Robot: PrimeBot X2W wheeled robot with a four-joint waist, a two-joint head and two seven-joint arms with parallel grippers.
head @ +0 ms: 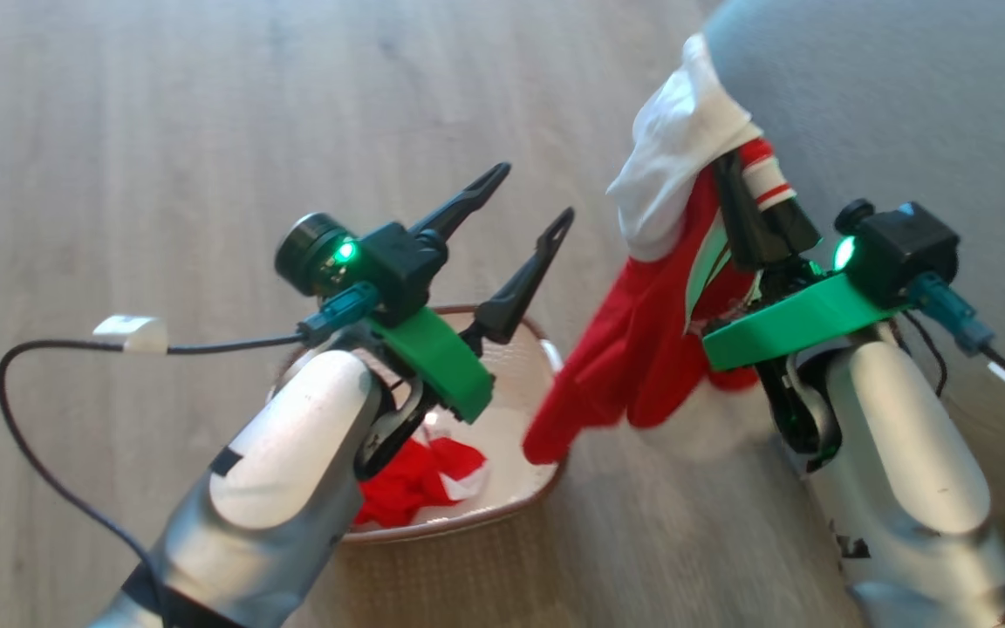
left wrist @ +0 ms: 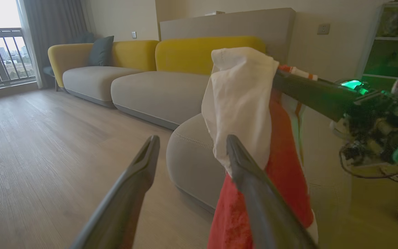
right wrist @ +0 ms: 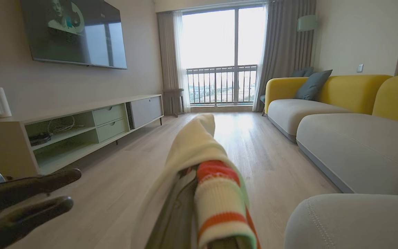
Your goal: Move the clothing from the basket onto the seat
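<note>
Now our right fingers [head: 751,218] are clamped tight on a red and white garment [head: 642,349], pinching it near a striped cuff. It hangs from them in a loose fold between the basket [head: 516,384] and the grey seat [head: 886,105] on the right, with its lower tip close to the basket's right rim. Our left fingers [head: 527,277] stand spread wide above the basket with nothing in them. More red and white clothes [head: 415,480] lie crumpled in the near part of the basket, partly hidden under our left forearm. The basket stands on the wooden floor [head: 162,131], near the seat's corner.

We judge the fabric to be light, soft and floppy. It will drape, trail and swing rather than keep a shape, and it could catch on the basket rim, though nothing about it is fragile. A thin single layer may slip out, so we would take hold of a bunched fold or a thick cuff or hem. For the heap in the basket, we think the highest bunch, taken from above, is the best place to pinch. The hanging garment should be carried right and held high enough for its tail to clear the seat's edge.
</note>
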